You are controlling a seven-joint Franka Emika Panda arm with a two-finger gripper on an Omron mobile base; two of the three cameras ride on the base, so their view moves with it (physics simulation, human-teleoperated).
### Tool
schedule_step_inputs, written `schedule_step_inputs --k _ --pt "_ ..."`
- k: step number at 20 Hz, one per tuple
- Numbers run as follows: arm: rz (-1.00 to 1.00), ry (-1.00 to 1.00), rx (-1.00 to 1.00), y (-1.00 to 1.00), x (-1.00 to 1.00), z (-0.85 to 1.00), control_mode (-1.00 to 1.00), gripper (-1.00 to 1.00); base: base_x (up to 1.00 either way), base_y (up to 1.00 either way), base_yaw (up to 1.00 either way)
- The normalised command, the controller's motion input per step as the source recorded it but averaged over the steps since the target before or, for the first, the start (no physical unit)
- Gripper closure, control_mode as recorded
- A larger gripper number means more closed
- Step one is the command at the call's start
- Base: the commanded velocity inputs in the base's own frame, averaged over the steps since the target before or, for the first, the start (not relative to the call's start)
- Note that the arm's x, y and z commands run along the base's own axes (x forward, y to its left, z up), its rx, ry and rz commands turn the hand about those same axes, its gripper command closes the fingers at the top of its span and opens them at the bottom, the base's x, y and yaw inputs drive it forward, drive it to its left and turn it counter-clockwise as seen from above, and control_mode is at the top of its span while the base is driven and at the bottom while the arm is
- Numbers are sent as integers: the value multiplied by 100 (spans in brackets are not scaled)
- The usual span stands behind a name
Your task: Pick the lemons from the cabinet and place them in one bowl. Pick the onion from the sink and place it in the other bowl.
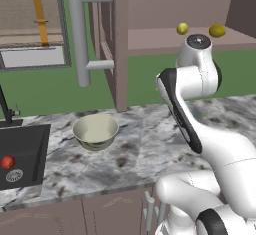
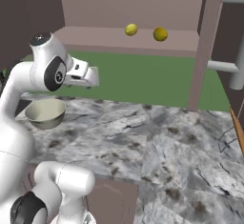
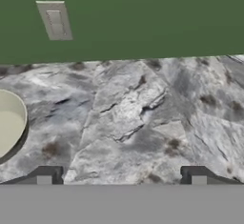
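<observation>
Two lemons lie on the shelf of the open mauve-brown cabinet (image 1: 160, 43): a rounder greenish lemon (image 1: 182, 28) (image 2: 131, 29) and a deeper yellow oval lemon (image 1: 217, 30) (image 2: 160, 34). The red onion (image 1: 7, 162) rests in the black sink (image 1: 30, 151) beside the round drain. A cream-beige bowl (image 1: 95, 131) (image 2: 45, 112) (image 3: 8, 123) stands on the marble counter. My gripper (image 3: 121, 176) (image 2: 94, 79) hovers above the counter, right of the bowl and well below the shelf. It is open and wide, and nothing sits between its fingertips (image 3: 47, 175).
The cabinet door (image 1: 106, 34) stands swung open to the left of the shelf, with a long grey handle (image 1: 77, 29). A black faucet (image 1: 5, 106) rises behind the sink. Green wall with an outlet (image 3: 55, 20) backs the counter (image 1: 140, 151).
</observation>
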Motion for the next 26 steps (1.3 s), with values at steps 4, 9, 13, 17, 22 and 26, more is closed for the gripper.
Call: schedule_step_inputs --k 4,9,13,17,22,26 --pt "-8 -14 4 -28 -1 45 -100 -100 0 0 0" --pt "-4 -16 1 -39 0 58 -100 -100 0 0 0" --pt "-3 -21 0 -24 0 54 -100 -100 0 0 0" --pt "0 -20 0 -2 -1 70 -100 -100 0 0 0" --pt "0 -21 0 -2 6 68 -100 -100 0 0 0" --pt "0 -11 -2 -11 47 38 -100 -100 0 0 0"
